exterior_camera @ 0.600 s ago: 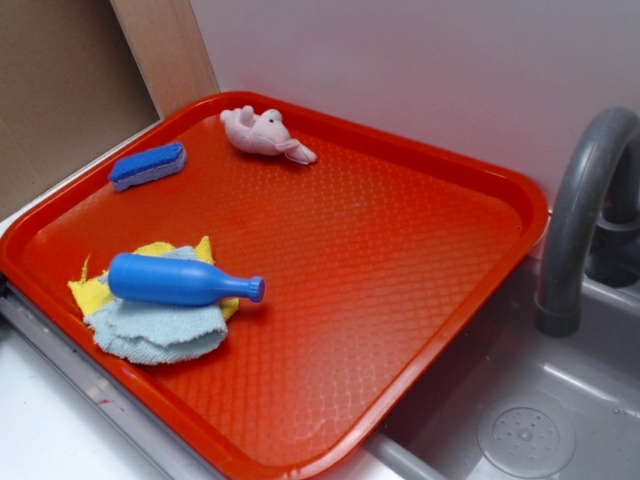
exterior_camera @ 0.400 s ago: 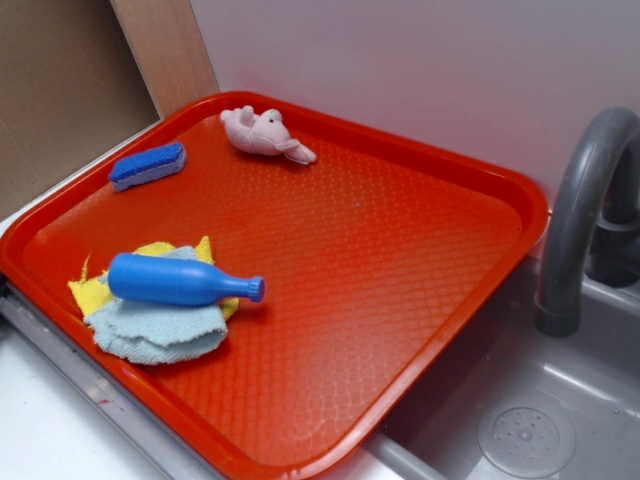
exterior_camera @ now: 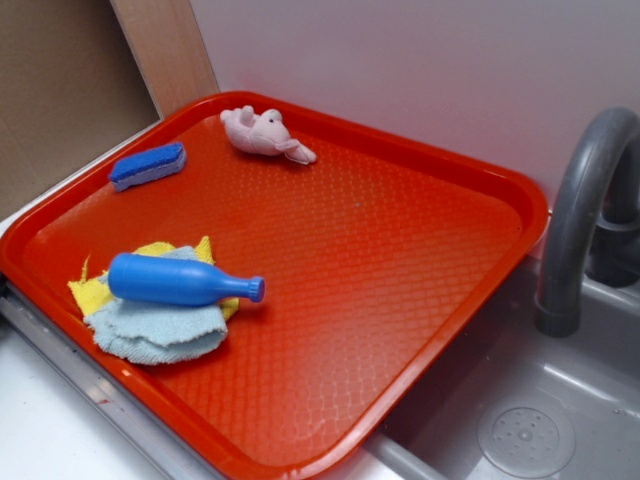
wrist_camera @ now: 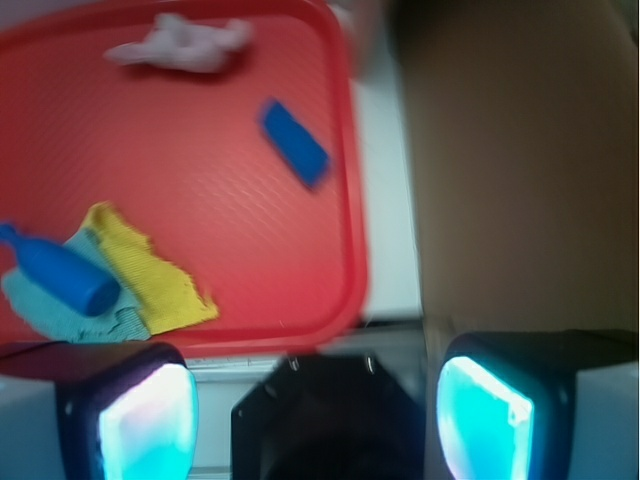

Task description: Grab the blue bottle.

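Here the red tray (exterior_camera: 400, 250) is the reference for everything: it sits on a pale counter with a grey sink basin (exterior_camera: 530, 420) against its right edge and a grey faucet (exterior_camera: 575, 210) rising just beyond that edge. The blue bottle (exterior_camera: 178, 280) lies on its side in the tray's near-left part, its capped neck pointing toward the tray's middle, its body resting on a pale blue cloth (exterior_camera: 160, 330) that lies over a yellow cloth (exterior_camera: 95, 290); both cloths sit close to the tray's left rim. A flat blue-and-white sponge (exterior_camera: 148, 165) lies near the tray's far-left rim, well apart from the bottle, and a small pink soft toy (exterior_camera: 262, 133) lies near the far rim. Nothing touches the bottle except the cloths beneath it. In the blurred wrist view the gripper (wrist_camera: 315, 415) hangs outside the tray's rim, over the counter, with its two glowing cyan pads (wrist_camera: 145, 425) spread wide apart and nothing between them, so the jaws stand parted and hold nothing. From that view the bottle (wrist_camera: 60, 275) appears inside the tray (wrist_camera: 200, 150) toward its left, on the cloths, well apart from the fingers, with the sponge (wrist_camera: 295, 145) nearer the tray's right rim.
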`<state>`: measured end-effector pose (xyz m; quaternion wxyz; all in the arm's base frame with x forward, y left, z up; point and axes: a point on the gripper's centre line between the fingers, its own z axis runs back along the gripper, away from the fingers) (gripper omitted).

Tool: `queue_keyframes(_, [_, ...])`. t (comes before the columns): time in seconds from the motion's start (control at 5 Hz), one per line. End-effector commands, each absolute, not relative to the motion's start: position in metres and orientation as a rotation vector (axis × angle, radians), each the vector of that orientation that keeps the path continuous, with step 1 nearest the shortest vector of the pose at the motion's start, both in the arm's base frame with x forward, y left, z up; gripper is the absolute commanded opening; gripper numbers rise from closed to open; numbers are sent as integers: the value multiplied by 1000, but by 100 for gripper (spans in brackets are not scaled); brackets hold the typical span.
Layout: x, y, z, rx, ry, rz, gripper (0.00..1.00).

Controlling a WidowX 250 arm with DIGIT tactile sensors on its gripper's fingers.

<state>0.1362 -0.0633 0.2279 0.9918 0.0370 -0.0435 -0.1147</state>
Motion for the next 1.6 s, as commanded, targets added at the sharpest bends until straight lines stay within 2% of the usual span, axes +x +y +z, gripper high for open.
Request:
queue_keyframes(0.0, [136,-141,223,130,-190,-696,100])
queue_keyframes(0.2, [132,-173,207,141,-167,-826,100])
queue_keyframes(0.4, [131,-186,193,138,-149,-865,100])
queue_keyframes(0.6, [132,-198,169,139,-101,-869,100])
queue_keyframes(0.8, [134,-202,148,151,-44,-876,100])
queue_keyframes(1.0, [135,-210,118,130,26,-925,100])
queue_keyframes(1.4, [137,-216,73,205,192,-930,100])
